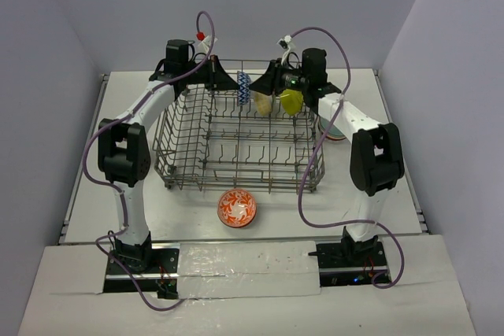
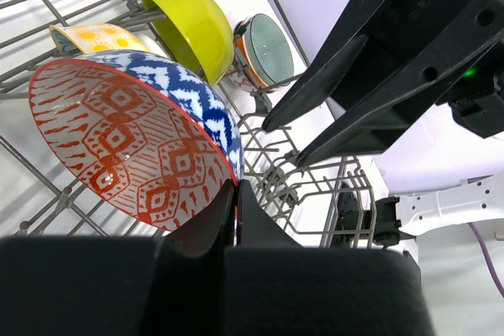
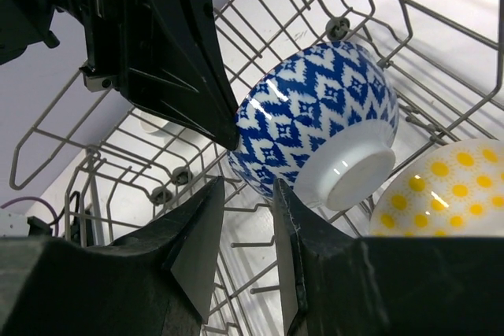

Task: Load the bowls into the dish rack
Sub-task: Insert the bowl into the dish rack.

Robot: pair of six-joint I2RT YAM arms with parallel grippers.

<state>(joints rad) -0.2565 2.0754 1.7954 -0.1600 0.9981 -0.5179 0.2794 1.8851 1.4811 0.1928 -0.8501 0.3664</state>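
**Both my grippers meet at the far side of the rack**

My left gripper (image 2: 236,188) is closed, its fingers pressed together with only a seam between them. The tips rest against the rim of the blue patterned bowl (image 2: 134,139). That bowl stands on edge among the tines at the far side of the dish rack (image 1: 236,186), its red-patterned inside turned toward my left wrist. Whether the rim is nipped between the tips I cannot tell. My right gripper (image 3: 246,186) faces the bowl from the other side. Its jaws are narrowly apart with nothing between them, just short of the bowl's blue outside and white foot.

Along the same far row stand the pale yellow bowl (image 1: 262,103) with orange dots, then the lime bowl (image 1: 291,100), both on edge. The orange patterned bowl (image 1: 237,208) sits upright on the table, just outside the rack's near edge. A grey-green bowl (image 1: 335,131) with an orange rim lies outside the rack's far right corner, partly under my right arm.

The table (image 1: 102,218) is flat, matte white, and the rack stands in the middle of it. At the near edge, a strip of pale tape (image 1: 248,261) runs between my two bases. Plain, pale lilac-grey walls (image 1: 252,5) close in behind and on both sides.
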